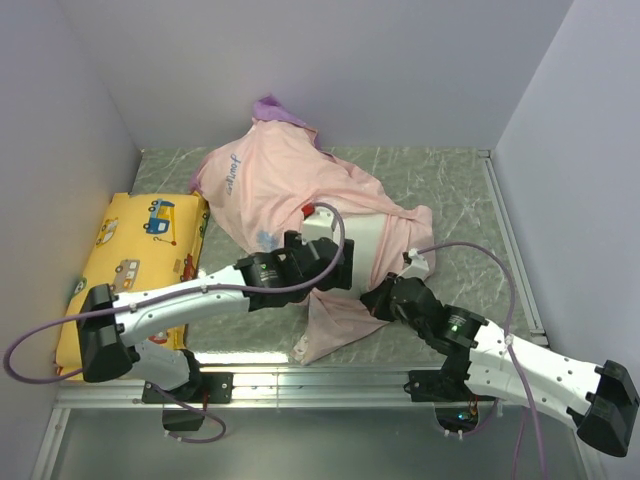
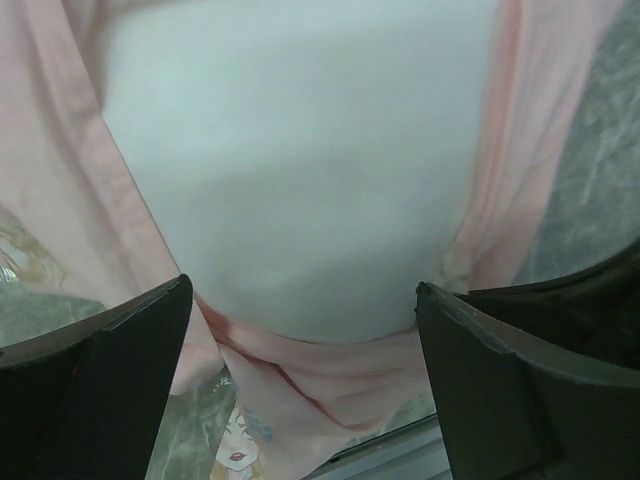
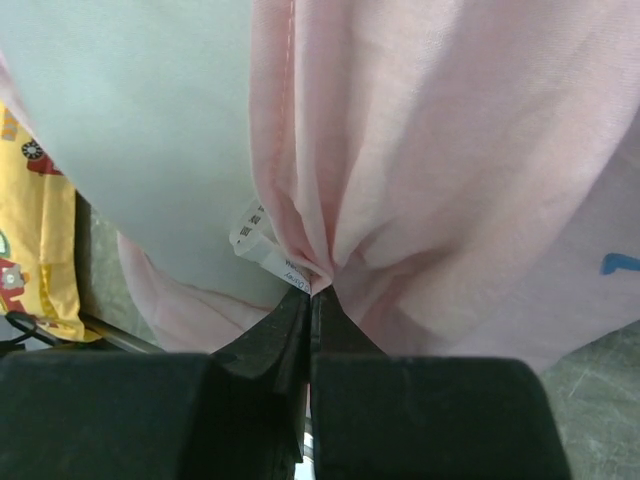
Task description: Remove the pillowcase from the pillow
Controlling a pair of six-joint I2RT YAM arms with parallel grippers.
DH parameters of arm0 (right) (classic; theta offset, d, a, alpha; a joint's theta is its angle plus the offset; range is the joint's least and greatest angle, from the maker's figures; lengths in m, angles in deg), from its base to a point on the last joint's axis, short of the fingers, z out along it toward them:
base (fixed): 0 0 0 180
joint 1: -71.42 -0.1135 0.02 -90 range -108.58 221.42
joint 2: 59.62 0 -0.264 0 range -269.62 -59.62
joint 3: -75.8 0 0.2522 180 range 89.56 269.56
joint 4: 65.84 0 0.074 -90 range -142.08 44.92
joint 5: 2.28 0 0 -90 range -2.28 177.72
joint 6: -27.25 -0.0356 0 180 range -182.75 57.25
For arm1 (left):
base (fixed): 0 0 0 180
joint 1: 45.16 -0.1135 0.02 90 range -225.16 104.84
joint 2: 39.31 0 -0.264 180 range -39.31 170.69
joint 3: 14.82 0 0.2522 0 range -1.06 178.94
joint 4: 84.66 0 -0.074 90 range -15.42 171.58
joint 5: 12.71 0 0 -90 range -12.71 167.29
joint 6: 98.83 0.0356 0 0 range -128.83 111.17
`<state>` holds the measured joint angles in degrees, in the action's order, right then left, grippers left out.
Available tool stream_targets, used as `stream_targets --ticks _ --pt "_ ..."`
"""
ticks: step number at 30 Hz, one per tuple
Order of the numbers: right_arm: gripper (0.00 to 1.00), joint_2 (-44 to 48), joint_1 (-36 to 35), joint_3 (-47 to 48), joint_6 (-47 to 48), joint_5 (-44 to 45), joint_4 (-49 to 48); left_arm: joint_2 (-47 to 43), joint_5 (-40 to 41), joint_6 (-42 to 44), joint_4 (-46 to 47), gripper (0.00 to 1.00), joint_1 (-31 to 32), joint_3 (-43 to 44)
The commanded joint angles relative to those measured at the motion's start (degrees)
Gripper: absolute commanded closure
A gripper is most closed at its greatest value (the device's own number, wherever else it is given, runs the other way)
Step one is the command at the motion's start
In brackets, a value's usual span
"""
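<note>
Left of the pillow (image 1: 365,240), the yellow cushion (image 1: 140,260) lies along the bench (image 1: 450,200) edge; it is not your concern.

Your left gripper (image 2: 300,295) hangs at the pillow's near end with its jaws wide apart. They straddle the bare white bulge and hold nothing.

The pillow itself sits mid-bench. Its near end is exposed, and the rest is under the pillowcase (image 1: 290,180). The pillowcase is turned pale-pink side out and heaped over the pillow's far and left parts. A loose flap trails off the pillow's near side.

At the pillow's right, your right gripper (image 3: 312,295) is clamped tight on a gathered fold of the pink fabric, next to a small white label.

By my reading you are mid-peel: the cover is partly stripped and the pillow is not yet free.

The next move calls for the left gripper to close on or pin the exposed white end. The right gripper then draws its fold away from the pillow, towards the far side. Watch that the pillow doesn't drag along with the fabric.
</note>
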<state>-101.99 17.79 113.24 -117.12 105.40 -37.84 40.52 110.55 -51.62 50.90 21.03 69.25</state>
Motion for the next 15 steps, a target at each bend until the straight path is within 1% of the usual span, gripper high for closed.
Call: stream_targets --ticks 1,7,10,11,12,13,14,15 --pt "1.0 2.55 -0.16 1.28 0.05 2.1 0.79 2.69 2.25 -5.46 3.6 0.01 1.3 -1.75" --pt "1.0 1.86 -0.16 1.28 0.14 1.58 0.53 9.27 0.41 -5.38 7.2 0.01 1.31 0.36" --pt "1.0 1.24 -0.08 1.02 0.14 1.14 -0.17 13.66 -0.12 -5.29 6.33 0.01 0.52 2.99" --pt "1.0 1.06 -0.16 1.02 0.14 1.22 -0.44 14.64 -0.29 -5.29 6.07 0.03 0.17 3.61" --pt "1.0 0.97 -0.16 1.1 0.23 0.96 -0.35 15.43 -0.38 -5.12 6.07 0.1 -0.27 4.48" --pt "1.0 0.71 -0.08 1.1 0.23 0.87 -0.35 16.31 -0.65 -4.42 6.5 0.3 -1.32 4.75" --pt "1.0 0.62 -0.08 1.1 0.32 0.7 -0.44 16.58 -2.65 -3.8 7.29 0.46 -2.11 4.93" --pt "1.0 0.62 -0.08 0.93 0.32 0.52 -0.44 16.58 -3.8 -2.23 9.3 0.77 -3.6 5.19"
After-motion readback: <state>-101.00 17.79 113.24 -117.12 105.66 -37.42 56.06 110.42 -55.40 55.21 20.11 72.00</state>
